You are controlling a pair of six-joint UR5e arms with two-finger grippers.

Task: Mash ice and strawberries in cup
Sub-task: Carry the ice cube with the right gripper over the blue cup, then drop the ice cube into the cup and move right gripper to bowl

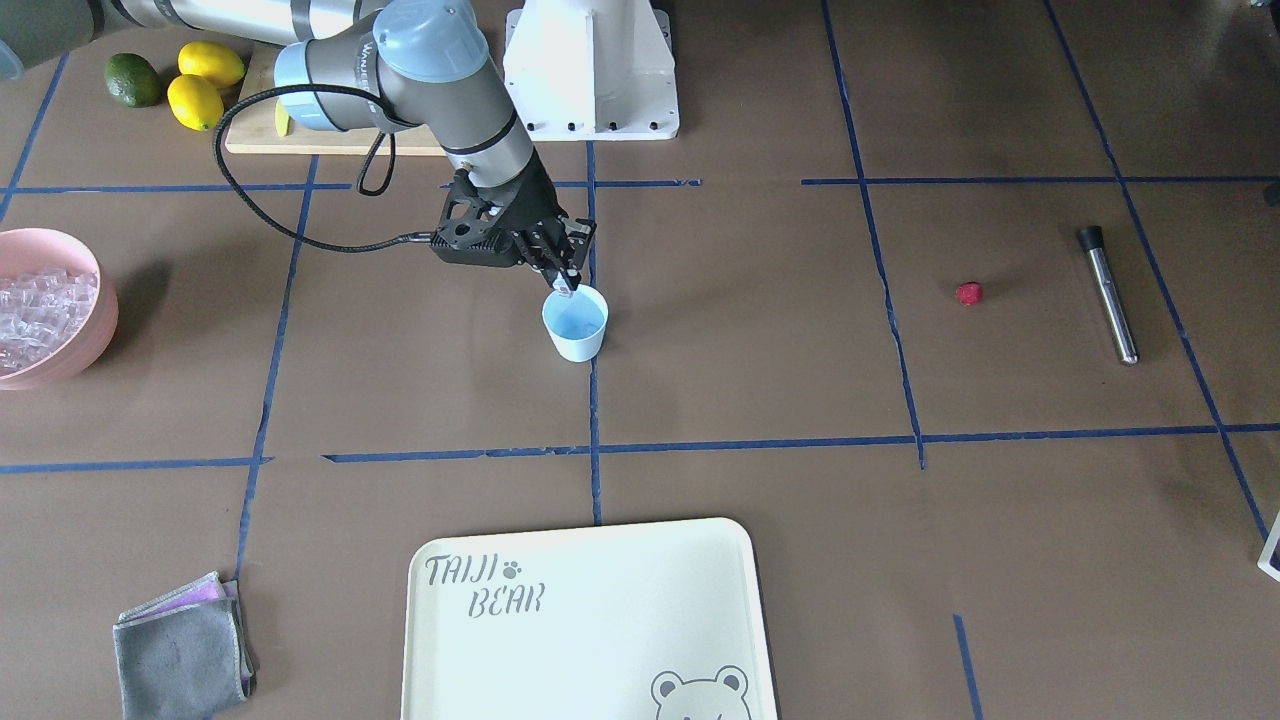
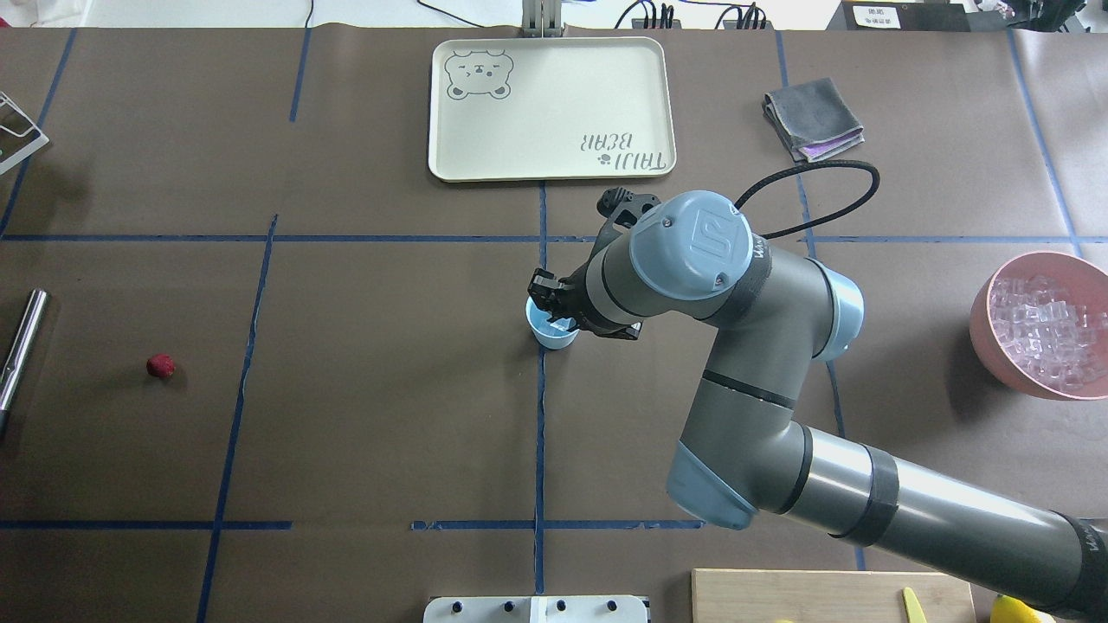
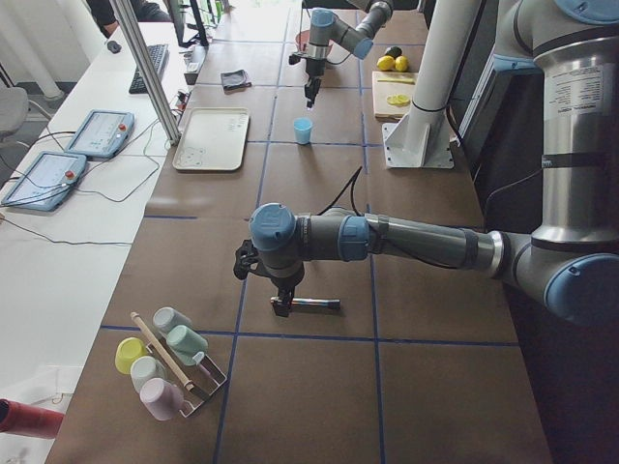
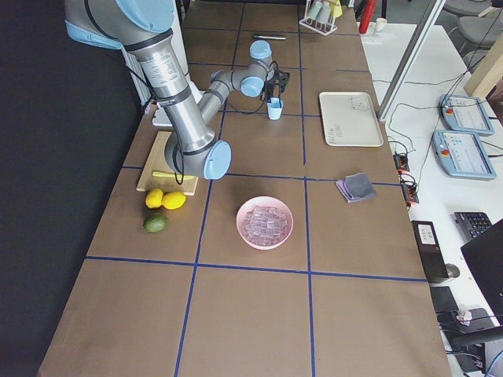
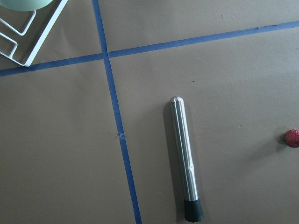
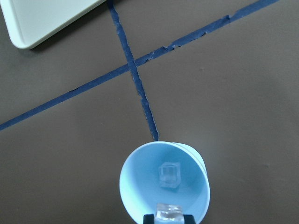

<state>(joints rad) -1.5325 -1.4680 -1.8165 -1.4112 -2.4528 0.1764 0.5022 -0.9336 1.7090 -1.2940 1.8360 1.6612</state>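
Note:
The light-blue cup [image 1: 575, 328] stands mid-table on a tape line. My right gripper [image 1: 566, 286] hangs just over its rim, shut on a clear ice cube [image 6: 169, 213]. In the right wrist view another ice cube [image 6: 169, 175] lies on the cup's [image 6: 135, 182] bottom. More ice [image 1: 35, 310] fills the pink bowl [image 1: 98, 335]. The red strawberry [image 1: 968, 293] lies alone on the table, far from the cup. The left gripper [image 3: 280, 307] shows only in the exterior left view, above a steel muddler [image 3: 314, 303]; I cannot tell whether it is open or shut.
The muddler [image 1: 1107, 293] lies beside the strawberry [image 5: 293, 138]. A cream bear tray [image 1: 590, 620] and a folded grey cloth [image 1: 180, 655] sit on the operators' side. Lemons [image 1: 195, 100], an avocado [image 1: 134, 80] and a cutting board [image 1: 330, 140] are by the robot's base. A rack of cups [image 3: 169, 362] stands at the left end.

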